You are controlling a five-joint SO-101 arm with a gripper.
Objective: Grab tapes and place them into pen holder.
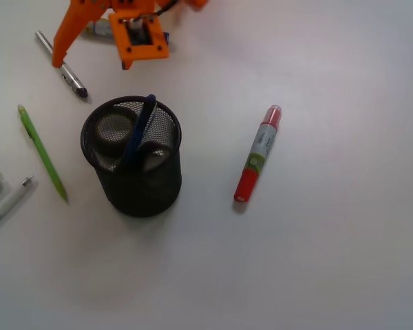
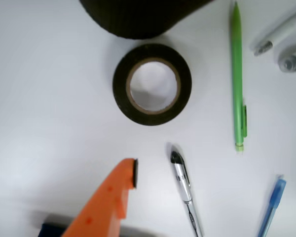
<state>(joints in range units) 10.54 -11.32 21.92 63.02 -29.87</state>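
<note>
A plain white tabletop (image 1: 330,261) fills both views from edge to edge, smooth and matte, with no pattern or seams. No walls, floor or windows show. The light is soft and even, coming from above, and casts faint grey shadows just beside whatever lies on the surface. In the wrist view the surface looks slightly bluish white and a little blurred.

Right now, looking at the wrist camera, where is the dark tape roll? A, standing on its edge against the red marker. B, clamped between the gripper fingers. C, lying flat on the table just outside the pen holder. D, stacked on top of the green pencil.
C: the dark tape roll lies flat on the table, its core open to the camera, beside the pen holder, clear of the orange gripper finger.
</note>
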